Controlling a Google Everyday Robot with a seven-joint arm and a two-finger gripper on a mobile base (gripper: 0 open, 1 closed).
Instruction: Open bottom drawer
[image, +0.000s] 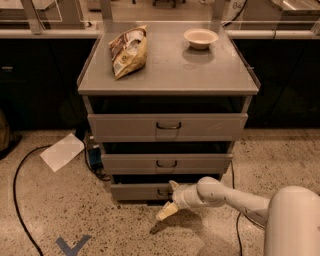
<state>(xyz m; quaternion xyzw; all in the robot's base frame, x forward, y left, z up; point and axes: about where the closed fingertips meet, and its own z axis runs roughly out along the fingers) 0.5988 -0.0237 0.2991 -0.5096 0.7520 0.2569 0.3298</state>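
The bottom drawer (135, 192) is the lowest and narrowest grey front of the cabinet, just above the floor, and it stands out only slightly. Its small dark handle (162, 192) at the centre is partly covered by my gripper. My gripper (169, 199) reaches in from the right on a white arm (235, 199), right in front of the handle. It is open: the upper finger (173, 185) lies at the drawer front by the handle, and the lower finger (166, 212) points down-left over the floor.
The middle drawer (166, 163) and the top drawer (168, 126) sit above, each with a dark handle. A chip bag (129, 51) and a white bowl (200, 38) lie on the cabinet top. A sheet of paper (62, 151) and a black cable (20, 200) lie on the floor at left.
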